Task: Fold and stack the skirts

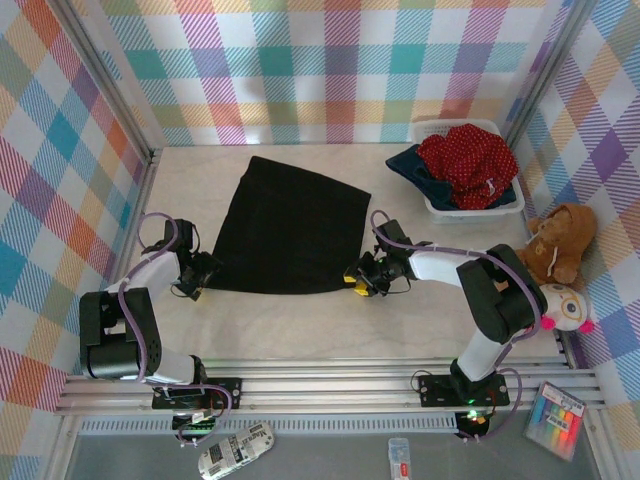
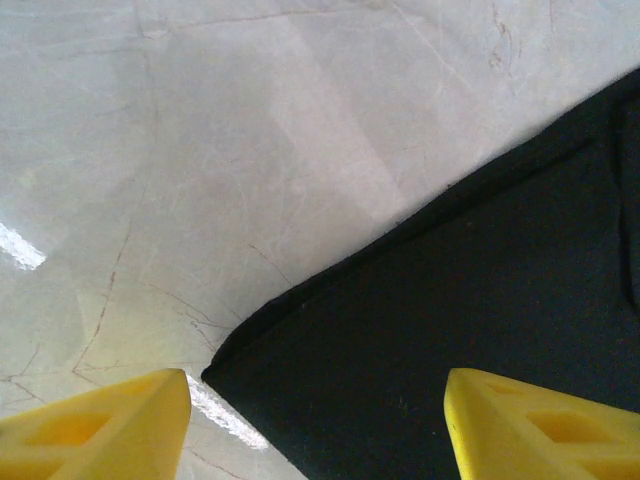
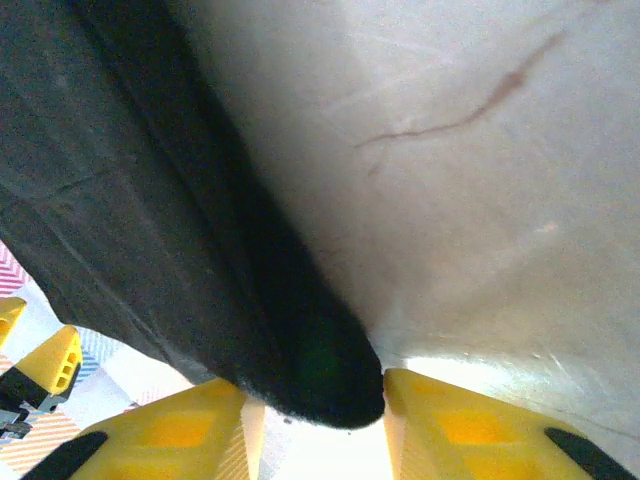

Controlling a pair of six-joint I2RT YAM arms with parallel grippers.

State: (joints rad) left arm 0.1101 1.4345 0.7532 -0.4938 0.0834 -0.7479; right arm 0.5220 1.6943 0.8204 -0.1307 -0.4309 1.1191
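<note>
Both grippers sat at the near corners of the black skirt (image 1: 290,225), which lay spread flat on a pale, veined, glossy table (image 1: 300,330).

Nearer than the skirt, a metal rail (image 1: 350,385) ran along the table's front edge. At the skirt's near left corner the left gripper (image 2: 315,420) was open, its yellow fingers (image 2: 110,425) spread wide on either side of the corner without touching it. At the near right corner the right gripper (image 3: 320,400) was closing on the cloth, with the corner between its fingers. Right of the skirt a brown teddy bear (image 1: 560,240) leaned against the side wall. Beyond the skirt's far right corner a white basket (image 1: 470,125) held a red dotted skirt (image 1: 470,165) on top of a denim skirt (image 1: 410,165). Pastel plaid walls (image 1: 330,70) enclosed the table behind and on both sides.
</note>
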